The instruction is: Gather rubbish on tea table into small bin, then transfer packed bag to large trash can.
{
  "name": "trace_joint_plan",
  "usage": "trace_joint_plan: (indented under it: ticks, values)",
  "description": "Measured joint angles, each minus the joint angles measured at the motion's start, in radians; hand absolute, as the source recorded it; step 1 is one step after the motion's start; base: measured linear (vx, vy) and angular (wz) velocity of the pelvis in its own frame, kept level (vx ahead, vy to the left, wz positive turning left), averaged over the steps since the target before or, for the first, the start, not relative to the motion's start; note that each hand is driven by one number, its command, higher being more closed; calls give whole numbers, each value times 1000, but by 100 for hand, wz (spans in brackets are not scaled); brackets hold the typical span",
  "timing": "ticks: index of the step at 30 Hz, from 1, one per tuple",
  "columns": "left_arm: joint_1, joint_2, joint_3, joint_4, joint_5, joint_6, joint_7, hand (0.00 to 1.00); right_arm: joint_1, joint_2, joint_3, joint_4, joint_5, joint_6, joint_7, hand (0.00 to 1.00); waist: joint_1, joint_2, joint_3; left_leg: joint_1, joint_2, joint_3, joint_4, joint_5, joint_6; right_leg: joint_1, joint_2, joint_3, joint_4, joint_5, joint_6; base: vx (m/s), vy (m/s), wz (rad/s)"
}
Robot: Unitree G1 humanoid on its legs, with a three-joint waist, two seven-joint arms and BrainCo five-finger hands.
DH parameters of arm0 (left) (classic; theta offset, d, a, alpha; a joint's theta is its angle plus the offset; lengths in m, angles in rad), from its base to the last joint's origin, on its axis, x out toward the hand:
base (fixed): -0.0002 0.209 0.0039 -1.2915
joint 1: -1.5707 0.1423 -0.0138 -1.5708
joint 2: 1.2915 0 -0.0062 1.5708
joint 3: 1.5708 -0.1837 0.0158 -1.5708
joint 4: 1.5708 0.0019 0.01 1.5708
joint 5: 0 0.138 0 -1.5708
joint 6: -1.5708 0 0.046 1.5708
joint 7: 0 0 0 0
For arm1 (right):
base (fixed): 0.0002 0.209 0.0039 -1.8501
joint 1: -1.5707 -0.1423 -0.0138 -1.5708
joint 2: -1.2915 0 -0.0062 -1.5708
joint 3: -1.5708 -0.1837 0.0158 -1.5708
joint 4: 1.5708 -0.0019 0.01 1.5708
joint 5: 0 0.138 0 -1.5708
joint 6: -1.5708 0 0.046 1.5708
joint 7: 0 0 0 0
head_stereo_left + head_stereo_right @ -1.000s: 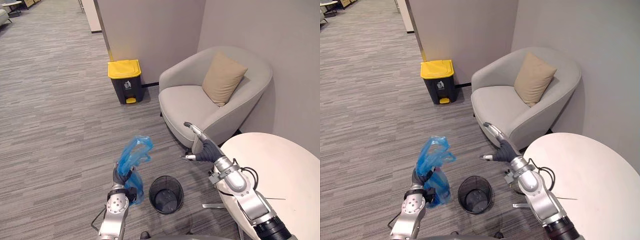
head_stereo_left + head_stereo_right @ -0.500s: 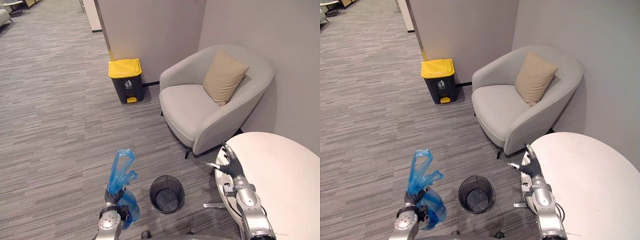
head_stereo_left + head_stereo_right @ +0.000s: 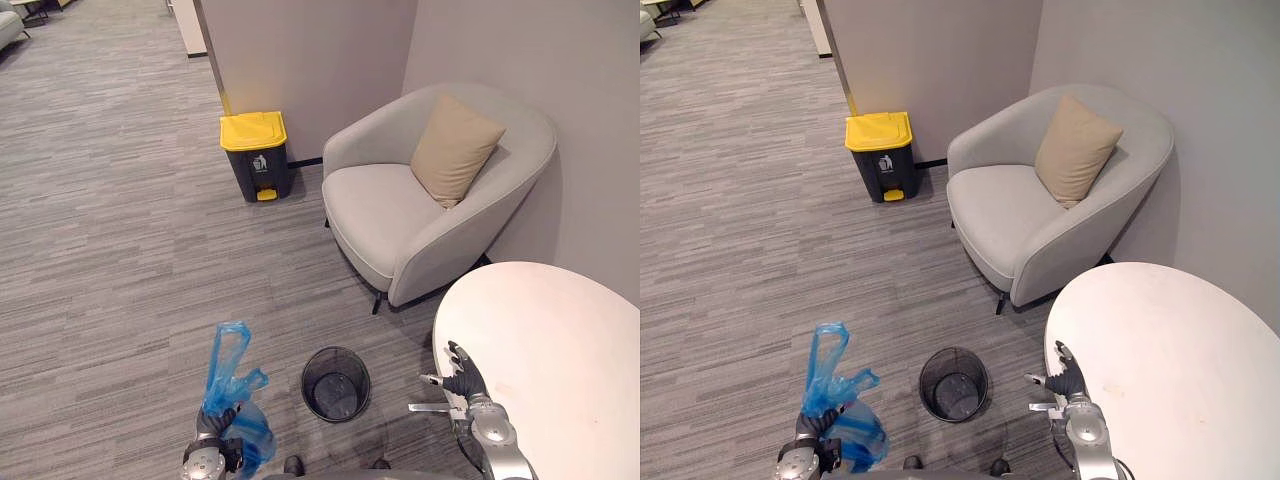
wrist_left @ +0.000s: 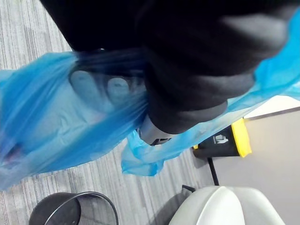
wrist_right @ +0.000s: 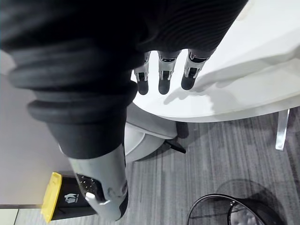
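Clenching the blue bag [image 3: 226,368] is left robot hand [image 3: 216,428]; right robot hand [image 3: 459,373] loosely spread.

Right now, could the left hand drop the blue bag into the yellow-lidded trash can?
Probably not from here. The left hand grips the blue bag beside the small mesh bin; the yellow-lidded trash can stands well away across the carpet by the wall, its lid shut.

The right robot hand [image 5: 192,70] has dark-tipped silver fingers [image 5: 162,79], ribbed black cover.
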Motion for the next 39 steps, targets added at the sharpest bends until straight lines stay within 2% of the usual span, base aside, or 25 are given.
trace_joint_plan:
  ticks: [5,9,10,12,13,14,15,17,18,19,20,21,23,25,26,28,30,31,32,33,34,35,36,39]
  values:
    - [14,0,2,15,5,0,-15,100,-8,-3,12,32,-11,2,-1,0,4,3,13,-6,1,23,1,-3,-5,-27,-5,24,17,-1,1,-15,15,-14]
    - [3,2,4,13,5,-1,-15,100,-46,-2,22,30,-24,3,-7,0,5,-5,57,-47,3,65,23,-6,0,-100,-9,68,77,2,-3,-37,20,-31]
    - [-20,4,4,2,4,-1,-14,100,-51,-1,22,-1,-31,6,-14,0,7,-16,79,-103,12,69,92,-29,13,-145,-16,75,122,-1,2,-93,4,-10]
    - [-44,4,4,-33,2,-1,-13,100,-50,0,22,-56,-31,7,-23,0,6,-21,106,-175,26,66,211,-75,23,-192,-20,91,181,-5,6,-105,13,0]
    - [-50,2,5,-67,-4,-2,-10,100,-46,0,29,-88,-31,8,-26,0,4,-16,110,-212,47,70,256,-94,38,-216,-19,112,229,-34,22,-95,26,16]
    - [-59,6,5,-83,-5,-6,-8,100,-39,-2,47,-101,-31,7,-36,0,5,-17,113,-225,47,63,271,-98,42,-251,-34,111,401,-123,14,-129,1,33]
    - [-56,4,5,-101,-6,-7,-4,100,-30,2,69,-108,-30,7,-43,0,12,-12,118,-223,45,42,284,-109,49,-260,-51,116,599,-212,32,-56,-55,40]
    - [-46,2,5,-134,-8,-8,11,100,-16,3,99,-140,-30,4,-44,0,18,-30,113,-244,32,9,315,-108,49,-229,-65,149,700,-267,58,-21,-109,52]
    - [-47,-4,6,-152,-13,-11,12,100,-9,3,108,-168,-30,3,-46,0,33,-49,108,-277,24,-9,348,-105,44,-199,-63,181,668,-314,63,-86,-205,64]
    - [-47,-10,8,-162,-13,-12,18,100,-16,0,112,-177,-30,2,-47,0,44,-46,110,-305,20,-27,361,-95,29,-179,-47,193,603,-343,50,-115,-205,53]
    - [-46,-36,6,-165,-14,-12,22,100,-20,-4,109,-186,-30,2,-50,0,61,-30,111,-321,23,-42,353,-79,8,-153,-29,189,522,-351,42,-135,-156,38]
    - [-39,-63,6,-178,-15,-12,31,100,-21,-3,109,-199,-30,3,-52,0,81,-17,111,-338,33,-61,338,-56,-3,-124,-8,179,438,-361,11,-152,-132,34]
    - [-24,-89,-3,-181,-15,-12,32,100,-20,-3,110,-206,-30,4,-64,0,80,12,116,-358,46,-129,315,-1,-30,-116,21,114,425,-347,-14,-203,-186,79]
    - [-15,-86,-14,-200,-27,-12,37,100,-19,-6,106,-210,-28,5,-72,0,80,12,116,-353,49,-141,255,66,-31,-122,26,58,443,-352,-31,-195,-162,92]
    - [-16,-82,-33,-218,-34,-12,41,100,-25,-9,85,-210,-28,6,-86,0,73,16,116,-352,59,-112,204,55,-14,-123,22,-1,422,-336,-66,-211,-105,103]
    - [-32,-78,-40,-220,-34,-11,42,100,-30,-7,66,-219,-27,13,-93,0,57,2,124,-402,74,-11,332,11,35,-117,-9,-61,399,-319,-82,-170,-70,108]
    - [-37,-76,-43,-221,-33,-11,42,100,-4,-11,46,-261,-25,18,-96,0,49,-5,123,-377,92,91,511,-88,48,-91,-45,-124,389,-311,-82,-110,4,90]
    - [-37,-72,-47,-221,-33,-11,43,100,3,-10,46,-264,-23,18,-99,0,48,-9,119,-363,95,95,530,-104,45,-89,-51,-142,385,-311,-81,-97,87,83]
    - [-43,-52,-62,-218,-33,-11,43,100,5,-9,41,-249,-19,18,-109,0,42,-7,105,-329,96,99,542,-154,31,-89,-68,-178,381,-308,-76,-70,91,86]
    - [-50,-35,-76,-211,-33,-12,44,100,-3,-9,37,-225,-18,19,-110,0,27,-12,103,-302,99,108,525,-174,18,-87,-79,-201,368,-301,-63,-58,97,92]
    - [-56,-28,-79,-198,-33,-13,43,100,-8,-10,27,-205,-18,19,-110,0,23,-6,99,-278,100,120,491,-178,9,-86,-83,-216,360,-291,-49,-28,118,77]
    - [-79,-24,-78,-154,-33,-13,44,100,-13,0,8,-162,-18,19,-110,0,23,8,91,-232,81,130,383,-173,-7,-84,-85,-229,341,-273,-31,-20,135,56]
    - [-86,-14,-79,-124,-32,-12,43,100,-27,12,2,-121,-18,25,-110,0,26,1,92,-218,67,131,334,-153,-22,-79,-84,-224,315,-253,-23,-20,189,42]
    - [-77,18,-80,-71,-24,-7,30,100,-39,37,-1,-75,-18,31,-109,0,27,-15,86,-196,41,131,311,-136,-18,-37,-85,-200,238,-204,2,-8,174,6]
